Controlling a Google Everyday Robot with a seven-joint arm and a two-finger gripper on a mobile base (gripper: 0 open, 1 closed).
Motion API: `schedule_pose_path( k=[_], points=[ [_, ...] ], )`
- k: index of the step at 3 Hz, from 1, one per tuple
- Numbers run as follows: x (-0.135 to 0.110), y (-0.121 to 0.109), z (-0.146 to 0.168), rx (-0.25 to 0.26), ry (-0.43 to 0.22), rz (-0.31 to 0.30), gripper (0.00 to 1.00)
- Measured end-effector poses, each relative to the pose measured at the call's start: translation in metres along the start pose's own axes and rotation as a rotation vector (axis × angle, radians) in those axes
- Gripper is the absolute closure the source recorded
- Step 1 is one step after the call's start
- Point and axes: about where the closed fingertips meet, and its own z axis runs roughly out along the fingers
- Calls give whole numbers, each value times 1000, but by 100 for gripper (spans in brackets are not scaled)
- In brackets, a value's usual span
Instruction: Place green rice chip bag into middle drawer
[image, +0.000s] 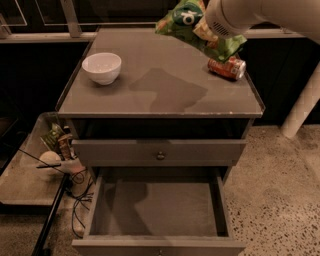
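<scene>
The green rice chip bag (186, 21) hangs in the air over the rear right of the counter (165, 95). The end effector (206, 31) is closed on the bag's right half, though foil and the wrist mask the contact itself. The frame cuts off the bag's top edge. The bag's lower corner overlaps the soda can (227, 68). The middle drawer (160, 210) stands pulled out below.
</scene>
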Motion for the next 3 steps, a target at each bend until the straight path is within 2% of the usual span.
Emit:
schedule_pose_path(
  k=[1, 2, 3],
  points=[
    [0, 0, 0, 0, 0, 0, 100],
    [17, 12, -17, -33, 12, 15, 100],
    [49, 36, -67, -25, 42, 44, 100]
  ],
)
